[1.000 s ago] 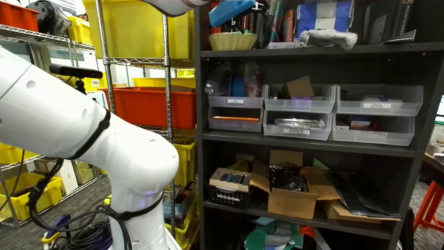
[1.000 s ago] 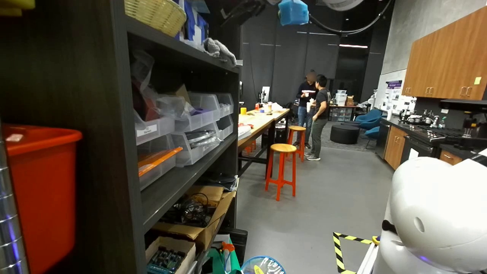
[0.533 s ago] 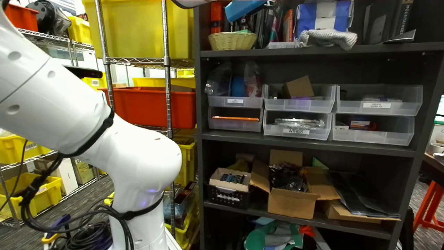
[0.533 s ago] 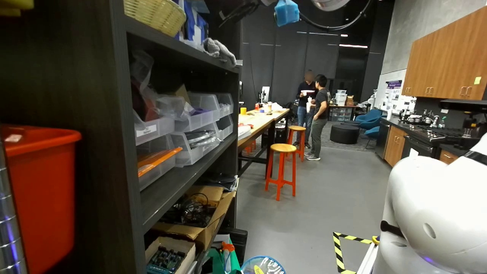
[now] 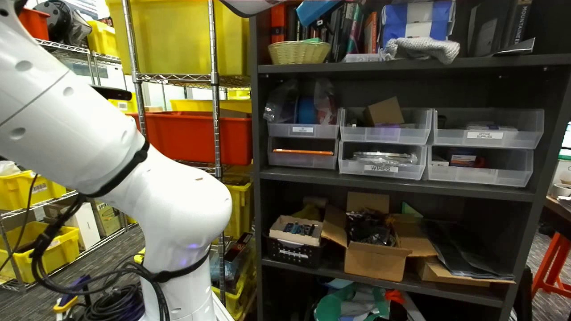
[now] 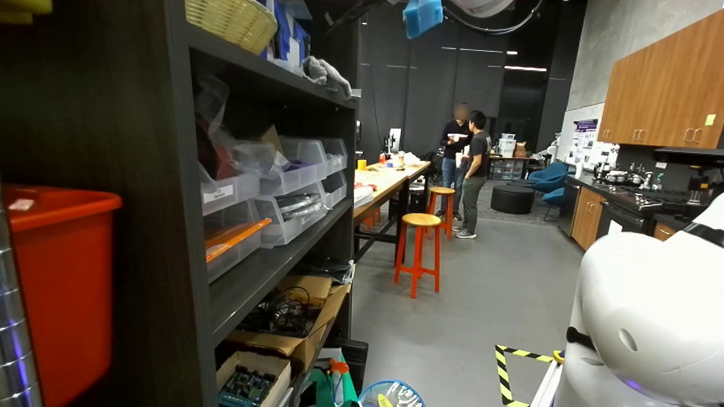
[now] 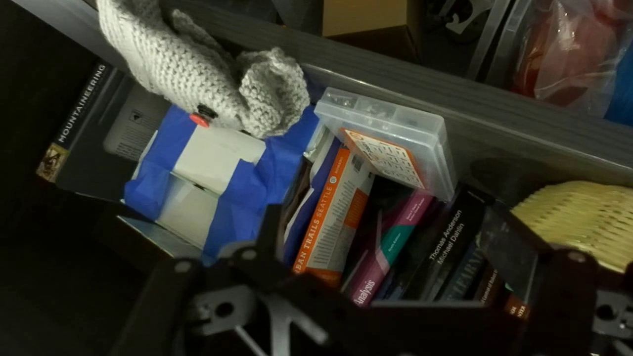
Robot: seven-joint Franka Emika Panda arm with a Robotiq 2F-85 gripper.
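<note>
Claw (image 7: 385, 222): fingers wide apart, facing upper shelf (image 7: 494, 104) | Bks (image 7: 395, 242): standing in row, seen btwn fingers in wrist view, contact unclear | Clear case (image 7: 390, 143): nr shelf's front edge | Knit item (image 7: 198, 79): in front of blue/wht box (image 7: 217, 158) | Wicker basket (image 7: 578, 217): R edge

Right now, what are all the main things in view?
knitted floppy item: one, grey, upper shelf edge
wrapped box: one, blue and white, upper shelf
flat plastic case: one, clear, upper shelf
books: several, mixed colours, upper shelf
round woven basket: one, yellow, upper shelf
open plastic bins: six, clear, middle shelf
flapped cardboard box: one, brown, lower shelf
rectangular plastic tubs: several, yellow and red, wire rack
long wooden table: one, tan, background
wood-seated stools: several, red, beside table
people: two, dark clothes, background
blocky piece: one, light blue, top of exterior views
jointed arm: one, white, foreground
two-fingered gripper: one, black, near upper shelf
</note>
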